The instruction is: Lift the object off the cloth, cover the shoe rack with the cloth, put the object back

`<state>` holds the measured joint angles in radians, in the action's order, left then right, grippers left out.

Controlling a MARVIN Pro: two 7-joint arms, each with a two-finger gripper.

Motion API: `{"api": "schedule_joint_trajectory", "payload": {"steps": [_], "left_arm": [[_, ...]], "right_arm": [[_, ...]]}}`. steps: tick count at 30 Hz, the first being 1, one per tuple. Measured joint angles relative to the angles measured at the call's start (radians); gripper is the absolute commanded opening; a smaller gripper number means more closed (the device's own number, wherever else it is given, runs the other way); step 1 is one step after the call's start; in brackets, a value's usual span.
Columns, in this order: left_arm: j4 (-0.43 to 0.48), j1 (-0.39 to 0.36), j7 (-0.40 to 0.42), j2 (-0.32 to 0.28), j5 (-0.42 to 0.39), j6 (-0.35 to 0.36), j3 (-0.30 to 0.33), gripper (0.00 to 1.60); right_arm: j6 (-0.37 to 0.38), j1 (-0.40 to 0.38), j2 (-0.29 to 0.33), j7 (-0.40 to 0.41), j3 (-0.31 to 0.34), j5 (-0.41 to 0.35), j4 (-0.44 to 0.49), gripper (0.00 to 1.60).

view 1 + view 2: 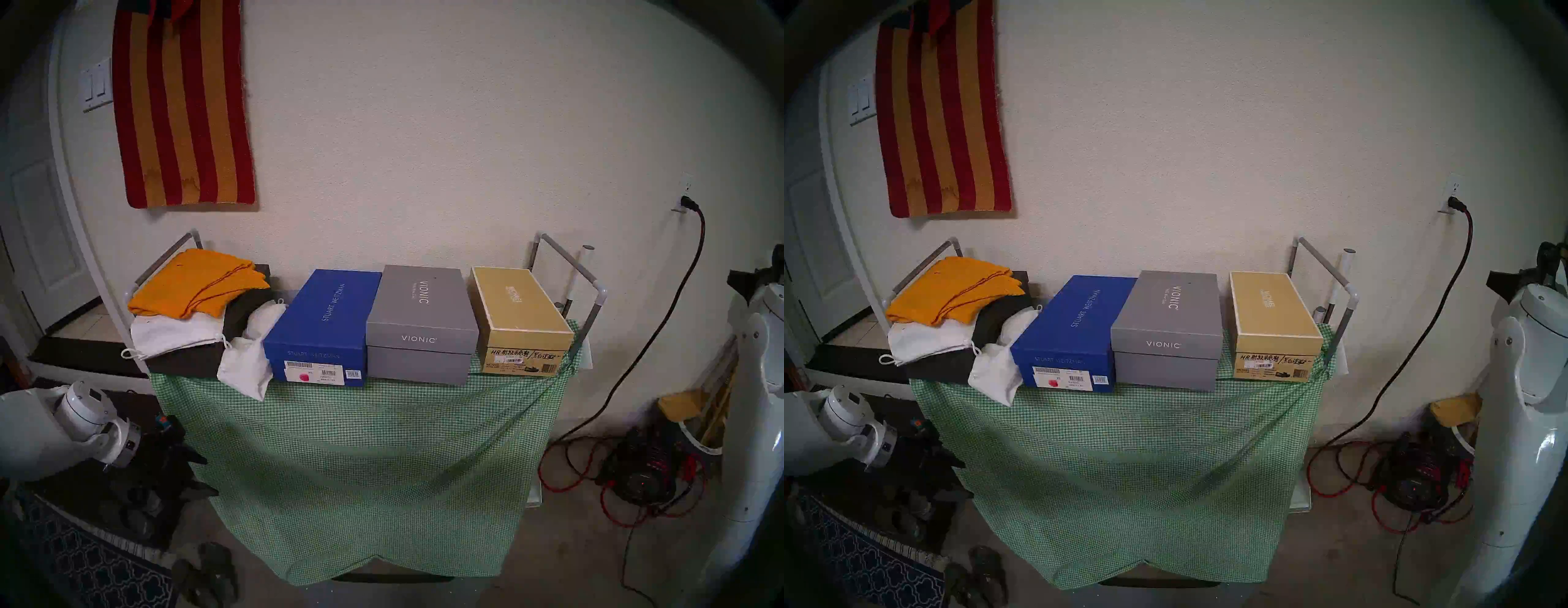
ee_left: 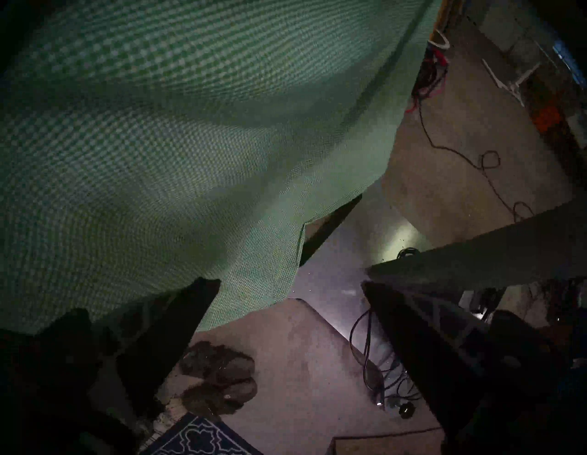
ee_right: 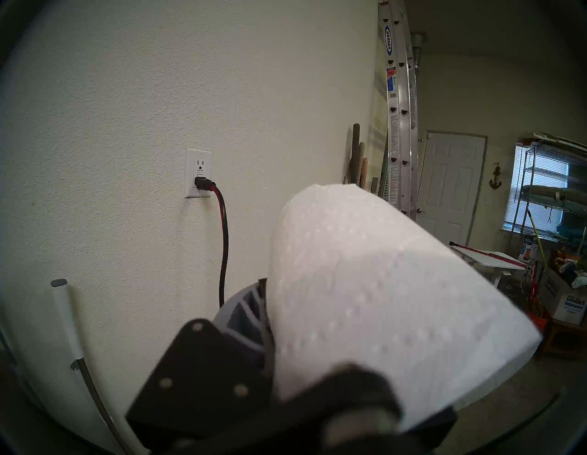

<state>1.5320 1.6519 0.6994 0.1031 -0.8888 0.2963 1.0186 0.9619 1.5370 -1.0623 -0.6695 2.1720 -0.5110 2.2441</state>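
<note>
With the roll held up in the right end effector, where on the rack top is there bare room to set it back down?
Only a narrow green cloth strip shows along the front edge, ahead of the grey box and tan box. Elsewhere crowded: blue box, white bags and orange cloth fill the left. Tissue roll fit looks tight.
</note>
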Motion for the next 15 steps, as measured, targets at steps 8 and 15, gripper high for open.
{"api": "schedule_joint_trajectory", "payload": {"steps": [8, 15], "left_arm": [[-0.109, 0.012, -0.101, 0.0, -0.089, 0.005, 0.036, 1.6], [-0.178, 0.02, -0.179, -0.001, -0.124, -0.008, 0.064, 1.6]], "right_arm": [[0.0, 0.002, 0.003, -0.008, -0.001, -0.008, 0.0, 0.0], [0.0, 0.004, 0.004, -0.014, -0.002, -0.015, 0.0, 0.0]]}}
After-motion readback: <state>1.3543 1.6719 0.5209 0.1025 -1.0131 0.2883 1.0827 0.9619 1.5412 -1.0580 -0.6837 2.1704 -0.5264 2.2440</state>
